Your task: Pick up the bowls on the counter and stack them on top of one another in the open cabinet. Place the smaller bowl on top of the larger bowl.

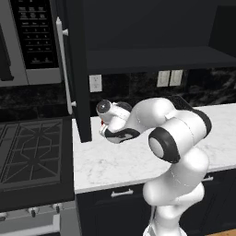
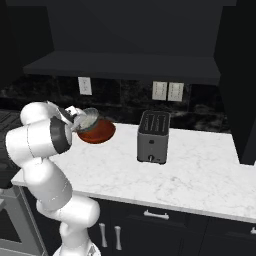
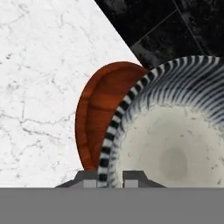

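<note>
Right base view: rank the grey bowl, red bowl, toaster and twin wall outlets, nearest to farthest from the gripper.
1. Grey bowl, held in the gripper.
2. Red bowl, just beneath, on the counter.
3. Toaster, to the right.
4. Twin outlets, on the wall behind it.

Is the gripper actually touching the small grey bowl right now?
Touching. In the hand view the two fingertips straddle the striped rim of the smaller bowl, one on each side. The right base view shows it lifted at the gripper.

White marble counter (image 2: pixel 200 170) — toaster (image 2: pixel 153 136), reddish-brown bowl (image 2: pixel 100 132)
</note>
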